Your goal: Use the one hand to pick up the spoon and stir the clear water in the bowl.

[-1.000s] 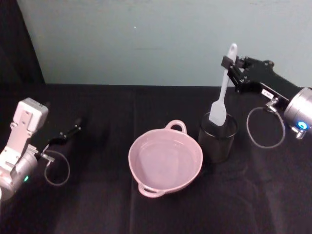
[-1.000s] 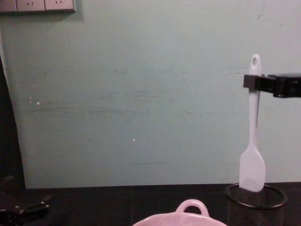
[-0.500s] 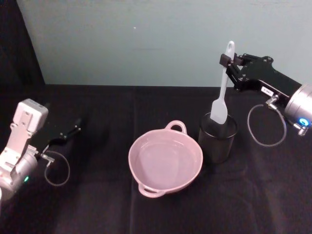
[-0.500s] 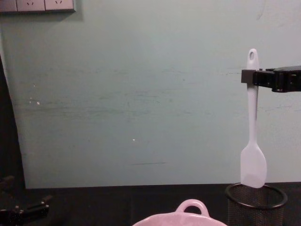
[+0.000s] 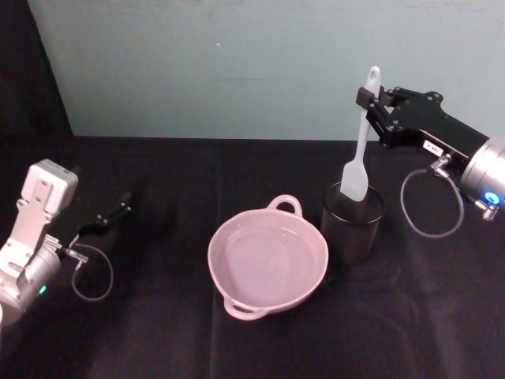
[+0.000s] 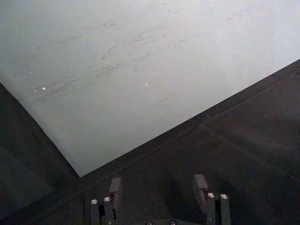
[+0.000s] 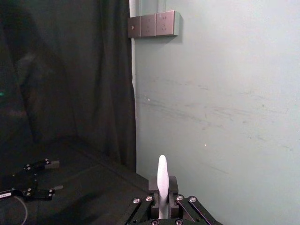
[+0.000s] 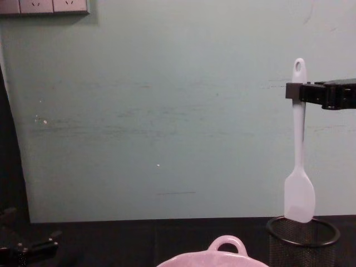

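White spoon (image 5: pixel 362 136) in white-labelled right gripper (image 5: pixel 365 96)

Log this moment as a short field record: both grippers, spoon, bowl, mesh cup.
Right gripper: shut on the spoon near its handle's top, above the mesh cup.
Spoon position: hangs upright, blade tip about level with the cup's rim.
Bowl: on the table, left of the cup, holds water.
Left gripper: open, empty, low at the table's left.

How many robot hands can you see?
2. The right gripper is up above the black mesh cup, shut on the spoon. The left gripper sits open, low on the left.
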Available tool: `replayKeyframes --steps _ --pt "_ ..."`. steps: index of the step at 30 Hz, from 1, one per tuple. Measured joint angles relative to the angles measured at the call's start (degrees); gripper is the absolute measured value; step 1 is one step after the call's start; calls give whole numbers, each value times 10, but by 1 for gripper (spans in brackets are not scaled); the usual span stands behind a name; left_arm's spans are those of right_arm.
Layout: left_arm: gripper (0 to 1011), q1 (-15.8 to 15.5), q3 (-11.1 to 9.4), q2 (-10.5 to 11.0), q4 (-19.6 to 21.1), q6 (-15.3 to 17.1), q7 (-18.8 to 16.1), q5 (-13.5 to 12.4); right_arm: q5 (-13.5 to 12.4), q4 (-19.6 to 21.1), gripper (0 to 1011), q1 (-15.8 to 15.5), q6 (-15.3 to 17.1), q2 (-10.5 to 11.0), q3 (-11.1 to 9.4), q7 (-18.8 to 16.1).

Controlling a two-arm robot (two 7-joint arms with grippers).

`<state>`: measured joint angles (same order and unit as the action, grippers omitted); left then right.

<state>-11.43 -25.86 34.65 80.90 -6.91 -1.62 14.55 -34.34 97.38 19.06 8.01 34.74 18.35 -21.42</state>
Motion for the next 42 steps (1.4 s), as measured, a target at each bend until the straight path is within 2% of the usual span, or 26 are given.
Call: replayKeyframes --steps 7,15,19,29,37,42 --pt "1005 0 0 0 0 0 0 0 7 18 119 -13 -14 -8 7 -11" --pt "1005 0 0 0 0 0 0 0 25 26 119 -14 -29 -36 44 -33" --pt "1005 0 0 0 0 0 0 0 38 12 119 -15 -42 -51 64 -43" --pt "1005 0 0 0 0 0 0 0 54 -45 119 -35 -99 -81 91 -75" --pt "1005 0 0 0 0 0 0 0 59 -69 119 -42 -108 -97 102 -86" --pt "1005 0 0 0 0 0 0 0 60 -88 118 -32 -108 -111 107 -92"
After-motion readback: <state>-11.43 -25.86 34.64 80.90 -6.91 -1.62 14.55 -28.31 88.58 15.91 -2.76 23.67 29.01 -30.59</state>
